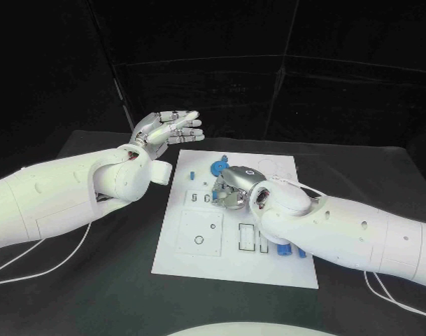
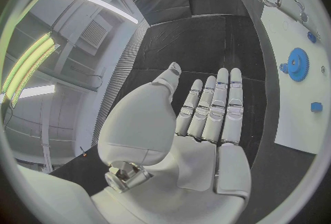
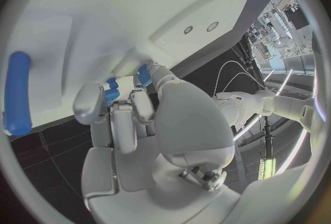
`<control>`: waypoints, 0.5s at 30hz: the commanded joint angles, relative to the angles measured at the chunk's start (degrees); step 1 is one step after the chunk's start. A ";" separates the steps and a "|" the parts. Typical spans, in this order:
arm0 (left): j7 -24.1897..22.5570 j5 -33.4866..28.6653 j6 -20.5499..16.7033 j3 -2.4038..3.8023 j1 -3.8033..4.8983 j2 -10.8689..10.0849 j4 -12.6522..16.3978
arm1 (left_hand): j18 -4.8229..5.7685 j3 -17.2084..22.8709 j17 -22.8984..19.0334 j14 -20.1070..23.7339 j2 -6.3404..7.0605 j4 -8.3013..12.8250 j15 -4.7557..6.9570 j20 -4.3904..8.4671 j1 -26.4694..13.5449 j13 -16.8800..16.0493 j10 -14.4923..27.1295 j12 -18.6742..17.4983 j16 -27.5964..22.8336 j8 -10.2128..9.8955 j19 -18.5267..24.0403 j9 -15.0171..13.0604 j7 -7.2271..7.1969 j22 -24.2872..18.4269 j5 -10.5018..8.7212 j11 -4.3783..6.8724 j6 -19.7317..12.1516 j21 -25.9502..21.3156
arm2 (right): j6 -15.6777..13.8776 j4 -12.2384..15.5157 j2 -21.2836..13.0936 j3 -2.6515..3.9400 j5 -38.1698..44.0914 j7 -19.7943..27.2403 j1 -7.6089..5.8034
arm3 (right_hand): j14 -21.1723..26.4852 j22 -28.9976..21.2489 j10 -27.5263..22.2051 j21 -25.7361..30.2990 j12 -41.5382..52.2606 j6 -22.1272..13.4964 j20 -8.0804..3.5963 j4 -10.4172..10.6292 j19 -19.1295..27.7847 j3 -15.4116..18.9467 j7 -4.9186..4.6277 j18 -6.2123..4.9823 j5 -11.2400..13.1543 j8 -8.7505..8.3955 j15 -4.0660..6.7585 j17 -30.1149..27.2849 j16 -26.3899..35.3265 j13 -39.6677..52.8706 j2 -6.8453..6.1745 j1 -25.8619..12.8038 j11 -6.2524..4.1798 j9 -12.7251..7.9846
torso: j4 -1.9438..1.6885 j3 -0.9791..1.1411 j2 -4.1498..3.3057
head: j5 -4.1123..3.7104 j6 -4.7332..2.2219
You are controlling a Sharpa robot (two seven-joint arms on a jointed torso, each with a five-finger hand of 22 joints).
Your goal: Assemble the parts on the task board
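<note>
The white task board (image 1: 203, 241) lies in the middle of the black table. My right hand (image 1: 235, 187) is raised over its upper middle, fingers curled. In the right wrist view a small blue part (image 3: 110, 90) shows at the fingertips, with a second blue piece (image 3: 143, 74) just beyond. A blue gear (image 1: 219, 167) sits right behind that hand, and a small blue block (image 1: 192, 173) lies to its left. My left hand (image 1: 169, 128) is raised off the board's far left corner, palm flat, fingers straight, holding nothing (image 2: 207, 119).
Several blue parts (image 1: 292, 250) lie at the board's right edge beside my right forearm. A long blue cylinder (image 3: 17, 92) lies on the board near the right hand. The left wrist view shows the gear (image 2: 298, 64) and a small blue block (image 2: 316, 106). White cables trail at both table sides.
</note>
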State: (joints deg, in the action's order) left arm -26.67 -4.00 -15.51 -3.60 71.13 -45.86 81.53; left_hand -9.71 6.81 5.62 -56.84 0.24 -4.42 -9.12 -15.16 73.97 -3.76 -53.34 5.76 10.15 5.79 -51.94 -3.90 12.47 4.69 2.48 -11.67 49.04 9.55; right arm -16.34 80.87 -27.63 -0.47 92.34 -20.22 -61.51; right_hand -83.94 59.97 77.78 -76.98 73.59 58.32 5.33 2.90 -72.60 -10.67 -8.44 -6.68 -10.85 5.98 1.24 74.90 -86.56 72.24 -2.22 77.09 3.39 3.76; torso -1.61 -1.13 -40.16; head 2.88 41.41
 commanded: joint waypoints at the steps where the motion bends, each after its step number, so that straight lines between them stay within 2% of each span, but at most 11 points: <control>1: 0.04 -0.05 0.79 0.05 0.10 -0.01 0.08 | -0.53 0.05 -0.08 -0.03 -0.57 0.41 -0.08 -0.01 0.16 0.06 -0.14 -0.20 -0.29 -0.30 -0.37 0.06 2.50 -0.07 0.18 -0.23 0.31 -0.20 | 0.53 -0.16 0.05 -0.08 0.42 -0.35 0.02 | -4.52 -0.20 -0.56 0.28 -0.53 -0.59 0.17 0.15 0.31 -0.17 -0.07 0.70 0.31 -0.47 -0.52 8.04 0.13 -0.33 -0.78 -0.28 0.09 0.03 | 0.01 -0.01 -0.01 | 0.00 0.00; 3: 0.07 -0.03 0.82 0.05 0.10 0.00 0.08 | -0.53 0.03 -0.10 -0.01 -0.63 0.41 -0.09 -0.01 0.11 0.06 -0.12 -0.24 -0.32 -0.33 -0.38 0.07 2.51 -0.09 0.18 -0.25 0.29 -0.24 | 0.41 -0.20 0.06 -0.08 0.31 -0.26 0.02 | -4.50 -0.33 -1.09 0.37 -1.20 -1.20 0.30 0.39 0.38 -0.06 -0.20 0.68 1.40 -0.75 -0.64 7.98 0.16 -1.03 -1.27 -0.76 0.23 0.01 | 0.03 0.00 -0.02 | -0.03 0.05; 5: 0.11 0.05 0.85 0.05 0.10 0.00 0.08 | -0.53 0.02 -0.10 0.00 -0.65 0.41 -0.09 -0.01 0.09 0.06 -0.12 -0.25 -0.33 -0.33 -0.39 0.07 2.51 -0.10 0.18 -0.25 0.29 -0.25 | 0.06 -0.25 0.09 -0.08 0.15 -0.11 0.02 | -4.46 -0.62 -1.69 0.53 -1.94 -2.64 0.47 0.82 0.55 0.61 -0.46 0.63 3.13 -1.42 -0.86 7.84 0.24 -1.85 -2.30 -1.62 0.51 -0.08 | 0.01 0.01 -0.04 | -0.10 0.01; 8: 0.16 0.14 0.88 0.05 0.10 0.00 0.06 | -0.53 0.02 -0.10 0.00 -0.65 0.41 -0.09 -0.01 0.09 0.06 -0.12 -0.25 -0.33 -0.33 -0.39 0.07 2.51 -0.10 0.18 -0.25 0.29 -0.25 | -0.80 -0.30 0.14 -0.08 -0.06 0.17 0.02 | -4.37 -1.13 -2.17 0.83 -2.45 -4.57 0.80 1.81 0.85 2.53 -0.87 0.54 2.70 -2.04 -1.21 7.52 0.43 -2.50 -3.93 -2.98 0.92 -0.04 | 0.01 0.01 -0.03 | -0.14 -0.05; 15: 0.27 0.18 0.90 0.05 0.10 -0.12 0.01 | -0.53 0.02 -0.10 0.00 -0.65 0.41 -0.09 -0.01 0.09 0.06 -0.12 -0.25 -0.33 -0.33 -0.39 0.07 2.51 -0.10 0.18 -0.25 0.29 -0.25 | -3.57 -0.31 -0.08 -0.08 -0.84 1.49 0.02 | -4.29 -1.67 -3.02 1.18 -3.13 -7.09 1.34 4.32 1.12 6.28 -1.55 0.44 2.41 -2.07 -1.78 7.24 0.61 -3.51 -4.98 -3.11 1.56 0.04 | -0.06 0.01 0.00 | -0.12 -0.08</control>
State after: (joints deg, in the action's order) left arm -26.63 -3.98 -15.37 -3.60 71.13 -45.95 81.51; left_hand -9.71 6.81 5.57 -56.84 0.24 -4.42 -9.12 -15.16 73.97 -3.76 -53.34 5.76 10.16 5.79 -51.94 -3.90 12.47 4.64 2.48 -11.67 49.04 9.55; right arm -17.24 80.48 -27.67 -0.57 92.04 -19.93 -61.41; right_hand -83.93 58.38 75.11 -76.05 70.71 51.59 6.37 6.88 -71.56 -5.05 -9.93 -6.68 -8.15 3.94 -0.01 74.94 -86.32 68.85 -6.70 73.82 5.01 3.72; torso -1.61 -1.12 -40.17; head 2.65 41.34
